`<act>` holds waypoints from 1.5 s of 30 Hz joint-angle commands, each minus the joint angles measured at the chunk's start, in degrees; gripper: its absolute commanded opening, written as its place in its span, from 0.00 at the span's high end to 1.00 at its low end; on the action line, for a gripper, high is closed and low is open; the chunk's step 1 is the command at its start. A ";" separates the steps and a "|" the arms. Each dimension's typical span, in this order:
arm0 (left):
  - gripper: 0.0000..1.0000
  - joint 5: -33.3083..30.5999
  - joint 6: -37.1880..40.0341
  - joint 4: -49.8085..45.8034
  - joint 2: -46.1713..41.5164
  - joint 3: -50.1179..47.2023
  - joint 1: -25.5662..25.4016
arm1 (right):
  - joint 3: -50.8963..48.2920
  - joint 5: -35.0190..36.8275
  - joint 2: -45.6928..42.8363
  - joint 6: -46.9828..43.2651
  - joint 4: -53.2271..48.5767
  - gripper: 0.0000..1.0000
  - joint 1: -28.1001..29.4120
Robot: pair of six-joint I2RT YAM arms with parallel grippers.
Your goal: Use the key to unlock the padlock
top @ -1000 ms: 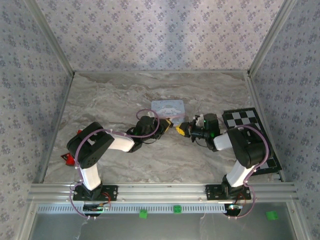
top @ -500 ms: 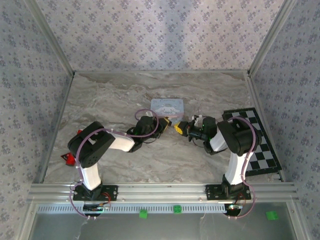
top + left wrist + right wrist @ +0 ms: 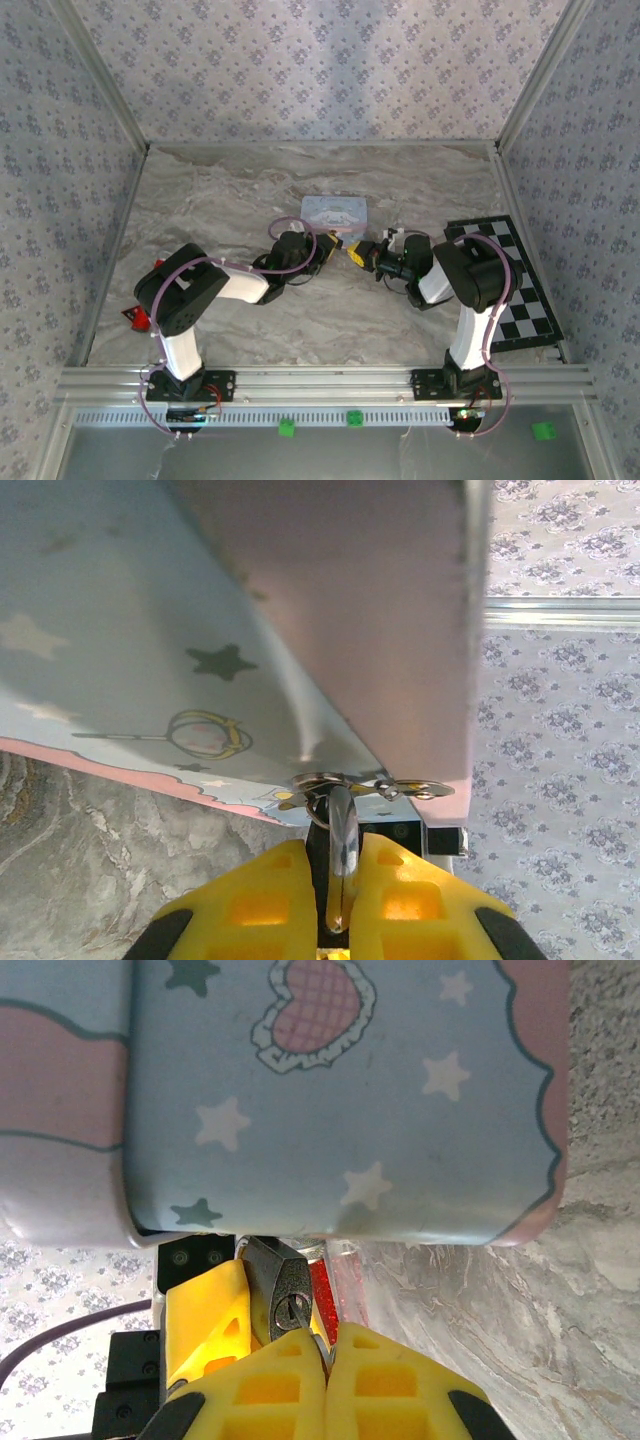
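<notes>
The right tool (image 3: 324, 1346) has swung toward the tin (image 3: 340, 1100), clenched on the key (image 3: 308, 1328), tip at the padlock (image 3: 283, 1290) beside the tin. The left tool (image 3: 335, 880) pinches that tiny, rigid, likely slippery lock's body.

Light even, diffuse, bright; faint shadow just beside the tin (image 3: 336, 212); pale glare on wall (image 3: 330, 70) beyond it; left-wrist close-up tin blurred.
</notes>
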 commanded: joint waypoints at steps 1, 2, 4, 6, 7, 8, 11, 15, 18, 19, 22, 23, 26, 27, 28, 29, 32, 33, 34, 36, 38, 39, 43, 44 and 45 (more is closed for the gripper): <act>1.00 17.67 -0.69 9.06 -3.18 3.42 -4.88 | 3.28 -0.65 0.99 -1.99 3.83 1.00 1.30; 1.00 17.67 -0.75 9.06 -3.21 3.50 -4.90 | 3.47 -0.77 1.27 -1.82 3.87 1.00 0.98; 1.00 17.67 -0.72 8.97 -3.18 3.54 -4.98 | 4.10 -0.69 0.99 -1.85 3.88 1.00 1.42; 1.00 17.74 -0.69 9.04 -3.01 3.84 -5.10 | 5.39 -0.59 -0.04 -1.93 3.88 1.00 3.16; 1.00 17.75 -0.83 9.01 -2.92 3.94 -5.08 | 5.92 -0.51 -0.56 -1.94 3.88 1.00 3.96; 1.00 17.75 -0.86 9.14 -2.83 4.10 -5.07 | 6.49 -0.42 -1.26 -2.19 3.88 1.00 4.64; 1.00 17.76 -0.83 9.02 -2.96 4.29 -5.13 | 7.33 -0.56 -2.31 -2.89 3.85 1.00 5.15; 1.00 17.84 -0.46 8.36 -3.35 4.22 -5.16 | 7.05 -1.04 -1.67 -2.86 3.88 1.00 4.47; 1.00 17.45 0.24 7.38 -3.70 3.81 -5.07 | 5.68 -0.56 -1.27 -2.81 3.84 1.00 3.81; 1.00 17.21 0.50 6.67 -3.86 3.69 -5.09 | 5.23 -0.42 -1.29 -2.83 3.87 1.00 3.74; 0.98 16.58 2.14 3.28 -4.21 3.35 -4.73 | 4.12 0.08 -1.61 -2.99 3.87 1.00 4.18; 0.94 16.21 2.81 1.96 -4.39 3.17 -4.63 | 3.73 0.33 -1.62 -2.95 3.88 1.00 4.41; 0.92 15.41 4.36 -1.05 -4.45 2.61 -4.17 | 2.64 1.09 -1.67 -3.07 3.88 1.00 5.21; 0.92 15.38 4.66 -1.59 -4.26 2.40 -3.95 | 2.14 1.40 -1.70 -3.16 3.88 1.00 5.43; 0.92 15.23 4.89 -1.91 -4.07 2.23 -3.79 | 1.67 1.64 -1.68 -3.20 3.86 1.00 5.51; 0.91 15.04 4.95 -1.94 -3.86 1.90 -3.66 | 1.35 1.77 -1.78 -3.32 3.88 1.00 5.59; 0.89 14.77 4.68 -1.03 -2.64 1.10 -3.43 | 0.71 2.21 -1.97 -3.44 3.83 1.00 6.03; 0.89 14.72 4.45 -0.60 -2.20 1.04 -3.48 | 0.61 2.38 -2.09 -3.46 3.81 1.00 6.29; 0.88 14.72 4.34 -0.25 -1.83 0.96 -3.40 | 0.58 2.54 -2.18 -3.38 3.84 1.00 6.51; 0.86 14.77 3.99 0.72 -0.99 0.78 -3.30 | 0.49 2.91 -2.14 -3.36 3.88 1.00 7.05; 0.83 14.70 3.98 1.14 -0.47 0.77 -3.19 | 0.32 3.42 -2.14 -3.32 3.88 1.00 7.60; 0.81 14.61 3.98 1.06 -0.24 0.71 -3.08 | 0.18 3.58 -2.13 -3.34 3.85 1.00 7.84; 0.76 14.34 4.33 0.97 0.23 0.38 -2.76 | -0.62 4.58 -2.24 -3.36 3.85 1.00 8.55; 0.75 14.11 4.25 0.97 0.33 0.13 -2.66 | -0.82 4.81 -2.23 -3.36 3.87 1.00 8.70; 0.75 13.90 4.25 1.20 0.42 -0.10 -2.62 | -1.02 5.01 -2.17 -3.28 3.88 1.00 8.88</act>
